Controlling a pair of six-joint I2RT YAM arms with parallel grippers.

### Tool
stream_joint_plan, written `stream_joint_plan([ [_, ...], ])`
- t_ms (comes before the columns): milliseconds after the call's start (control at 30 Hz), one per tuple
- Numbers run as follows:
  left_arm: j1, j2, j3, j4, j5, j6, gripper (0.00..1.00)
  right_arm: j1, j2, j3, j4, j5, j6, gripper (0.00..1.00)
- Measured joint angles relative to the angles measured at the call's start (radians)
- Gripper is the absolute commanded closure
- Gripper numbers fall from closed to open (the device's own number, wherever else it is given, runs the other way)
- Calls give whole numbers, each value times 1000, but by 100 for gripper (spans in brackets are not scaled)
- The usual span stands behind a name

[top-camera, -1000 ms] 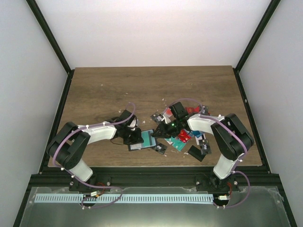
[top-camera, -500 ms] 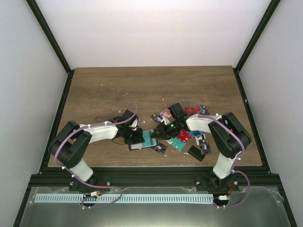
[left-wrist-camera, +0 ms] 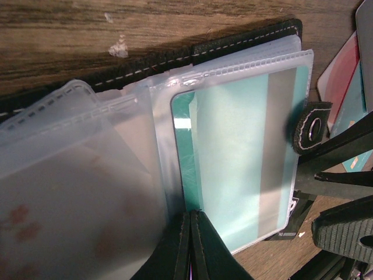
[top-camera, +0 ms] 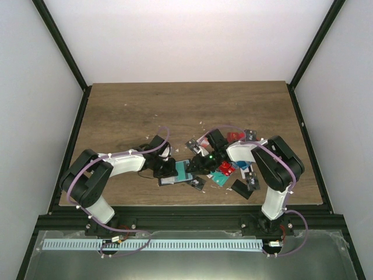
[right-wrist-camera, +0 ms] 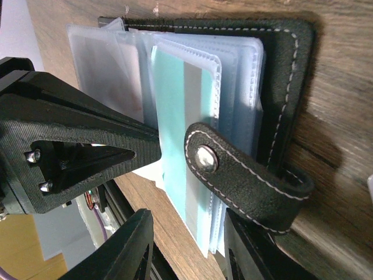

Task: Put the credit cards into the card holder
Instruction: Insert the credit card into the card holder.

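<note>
The card holder (top-camera: 175,174) lies open on the table, its black cover (left-wrist-camera: 245,41) underneath and clear sleeves fanned out. A teal card (left-wrist-camera: 233,157) sits inside the top sleeve. My left gripper (top-camera: 167,169) is shut, its tips (left-wrist-camera: 190,219) pressed on the sleeves at the teal card's edge. My right gripper (top-camera: 195,167) is open at the holder's right side. Its jaws (right-wrist-camera: 186,220) straddle the sleeve edges and the teal card (right-wrist-camera: 172,116), just below the snap tab (right-wrist-camera: 245,169). Loose credit cards (top-camera: 224,170) lie piled to the right.
A black card (top-camera: 240,189) and another small dark one (top-camera: 198,184) lie near the table's front edge (top-camera: 186,204). A red card (left-wrist-camera: 344,70) lies just beyond the holder's tab. White flecks dot the wood behind the arms.
My right gripper's jaws have opened wider around the sleeve edges and the gripper has dipped slightly. The left gripper has stayed put and shut.
</note>
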Motion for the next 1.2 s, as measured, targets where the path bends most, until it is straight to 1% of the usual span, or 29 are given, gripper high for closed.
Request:
stream_joint_plan([
  [433, -4, 0, 1, 1, -6, 0, 96, 27, 16, 15, 6, -16, -6, 65],
  [600, -10, -16, 10, -28, -35, -1, 95, 39, 16, 39, -9, -16, -8, 64],
  [767, -10, -98, 28, -102, -93, 0, 92, 58, 18, 82, -25, -16, -15, 65],
  [900, -7, -199, 34, -158, -135, -5, 90, 83, 30, 127, -44, -16, -23, 64],
  [1200, 39, -428, 19, -305, -221, -31, 87, 167, 121, 264, -81, -32, -30, 64],
])
